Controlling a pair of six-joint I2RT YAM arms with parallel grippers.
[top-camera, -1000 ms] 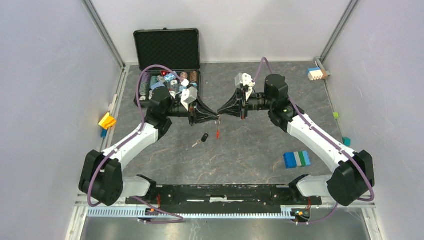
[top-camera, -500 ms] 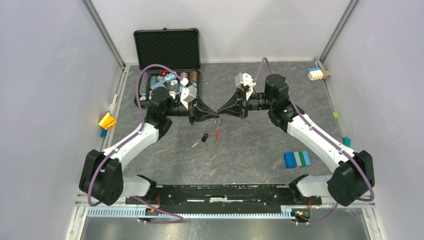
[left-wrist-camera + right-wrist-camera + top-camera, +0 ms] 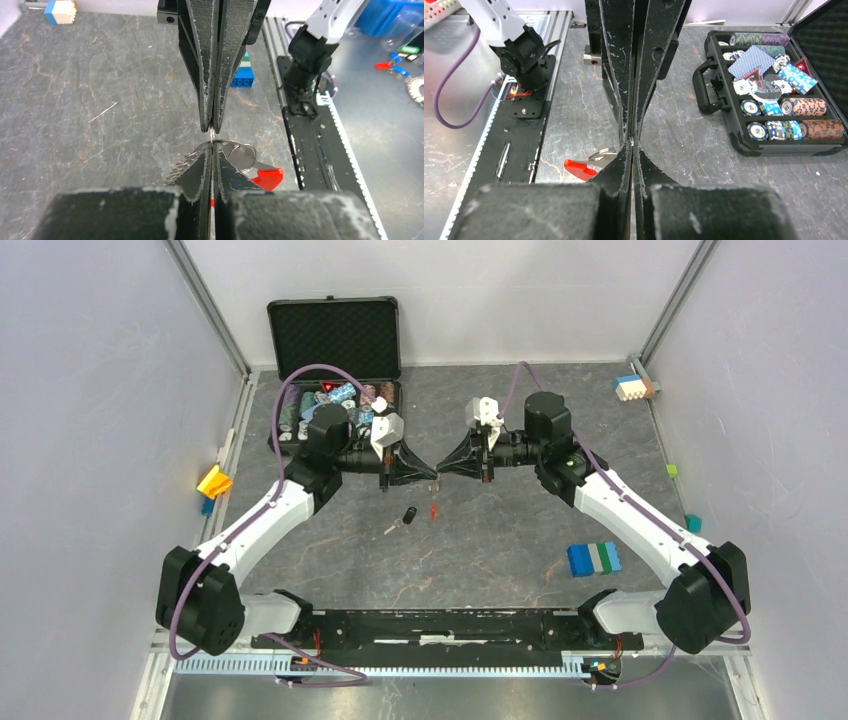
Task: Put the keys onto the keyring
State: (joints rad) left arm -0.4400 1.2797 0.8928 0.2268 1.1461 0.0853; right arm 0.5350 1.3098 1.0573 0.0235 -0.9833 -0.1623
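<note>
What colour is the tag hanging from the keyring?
The tag is bright red, clearest in left wrist view.

No readable text, numbers or brands in any view. Chips (image 3: 774,131) in the case (image 3: 744,144) have printed faces, too small and blurred to read. Card (image 3: 754,60) lying on the chips in the case shows a blue pattern only. Keyring (image 3: 580,169) tag, between the grippers: nothing legible.

High rear overview, two opposed wrist close-ups
</note>
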